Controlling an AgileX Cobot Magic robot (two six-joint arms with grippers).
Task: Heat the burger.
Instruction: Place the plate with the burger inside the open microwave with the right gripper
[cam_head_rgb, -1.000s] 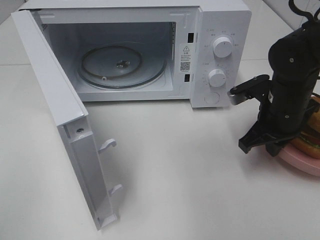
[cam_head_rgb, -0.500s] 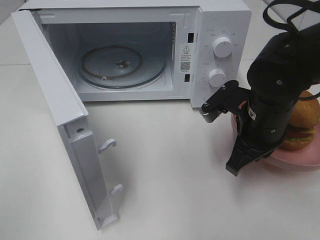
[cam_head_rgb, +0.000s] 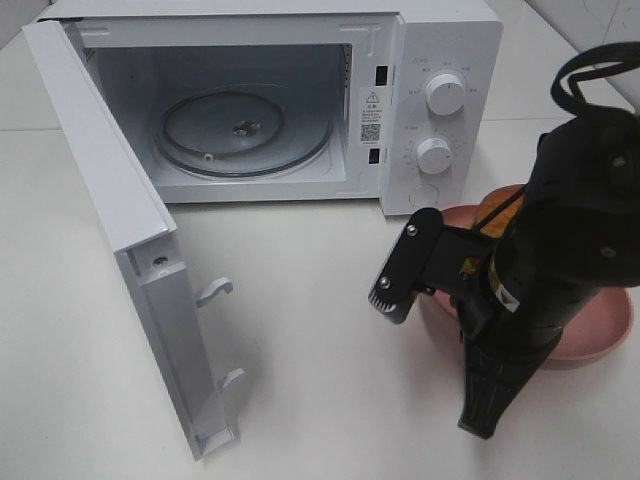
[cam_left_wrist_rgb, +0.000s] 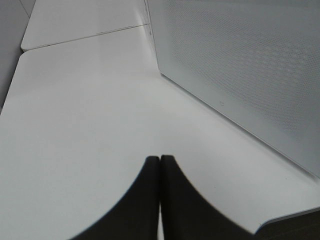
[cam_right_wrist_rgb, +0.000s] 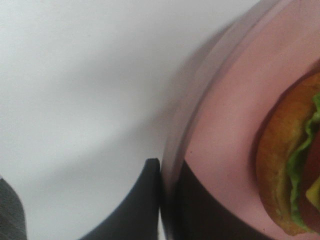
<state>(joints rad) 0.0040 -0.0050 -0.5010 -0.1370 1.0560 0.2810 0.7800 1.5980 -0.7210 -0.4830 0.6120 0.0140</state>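
The surface (cam_head_rgb: 300, 340) was plain matte white and pretty much filled the overhead view. A thin seam (cam_head_rgb: 20, 130) ran across it toward the back, like two panels butted together, and the left wrist view showed a line like that too. Past the far right corner there were pale tiles (cam_head_rgb: 600, 25) with grout lines. Wall or floor, couldn't tell. Lighting was soft and even, with only faint blurry shadows.

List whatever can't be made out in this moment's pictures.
- burger: exterior high, mostly behind the right arm; right wrist, cut by the frame edge.
- pink plate, middle part: exterior high, behind the same arm.
- microwave dial markings: exterior high, too small to read.
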